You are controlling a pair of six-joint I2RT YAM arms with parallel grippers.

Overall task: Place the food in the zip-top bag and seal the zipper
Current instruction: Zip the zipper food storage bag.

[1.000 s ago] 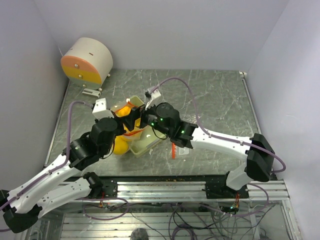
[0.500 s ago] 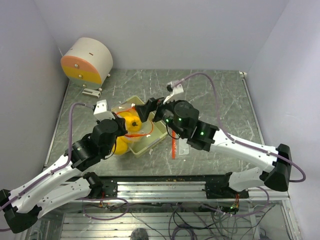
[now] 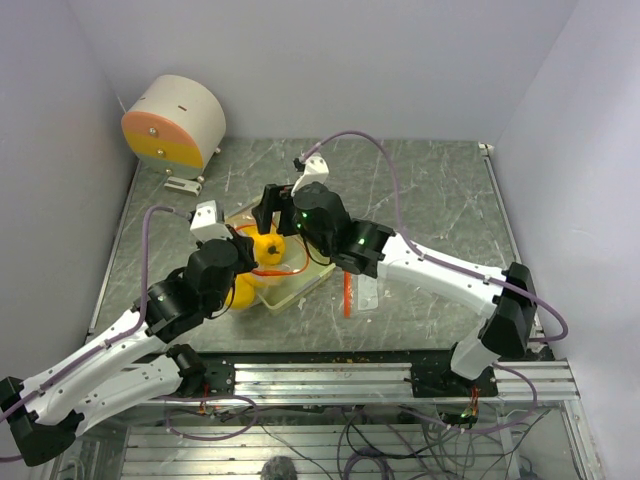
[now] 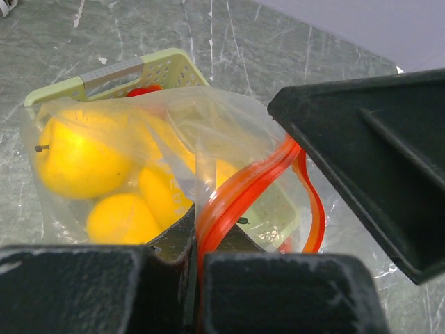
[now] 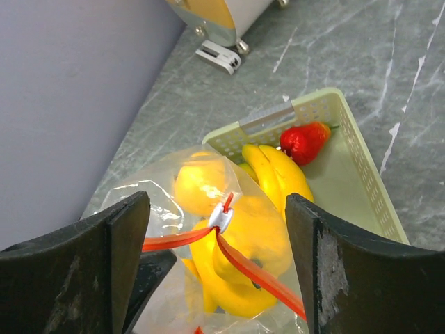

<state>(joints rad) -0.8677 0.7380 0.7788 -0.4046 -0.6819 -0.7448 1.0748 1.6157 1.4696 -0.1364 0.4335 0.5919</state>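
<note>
Though unseen overhead, the strawberry (image 5: 304, 141) lies in the tray (image 5: 365, 167).

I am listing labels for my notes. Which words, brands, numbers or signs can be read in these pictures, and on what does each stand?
None: no text can be read anywhere.
The clear bag, its red strip, the yellow fruits, the strawberry, the green tray and the round white-and-orange box show no print.
The right arm shows only small green lights, no letters.
</note>
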